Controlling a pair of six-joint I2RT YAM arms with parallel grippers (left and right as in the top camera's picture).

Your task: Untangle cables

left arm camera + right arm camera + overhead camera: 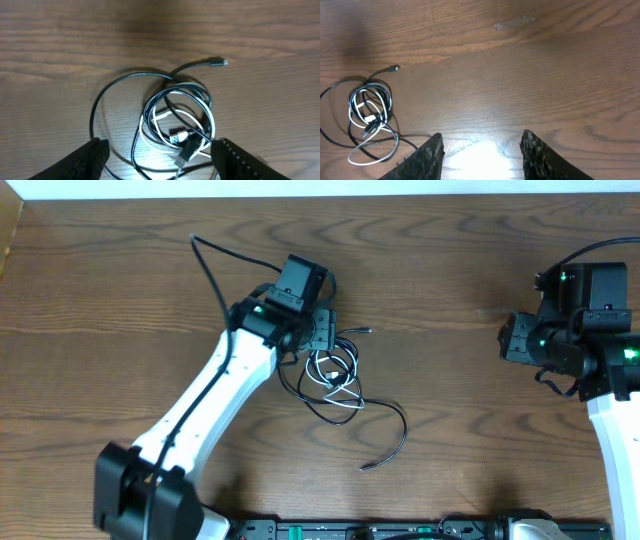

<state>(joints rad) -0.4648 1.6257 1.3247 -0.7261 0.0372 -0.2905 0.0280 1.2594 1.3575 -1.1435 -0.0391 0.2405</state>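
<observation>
A black cable [385, 412] and a white cable [340, 403] lie tangled in a small bundle at the table's middle. The bundle also shows in the left wrist view [177, 117] and far left in the right wrist view [370, 112]. One small black plug end [217, 62] sticks out from the bundle. My left gripper [160, 157] is open and hovers right over the bundle, fingers either side of its USB plugs [187, 142], holding nothing. In the overhead view it [322, 335] sits at the bundle's far edge. My right gripper [482, 150] is open and empty over bare wood, far right of the cables.
The left arm's thick black wire [210, 265] loops over the table behind it. The right arm [575, 320] stands at the right edge. A dark rail [400, 530] runs along the front edge. Bare wood lies between bundle and right arm.
</observation>
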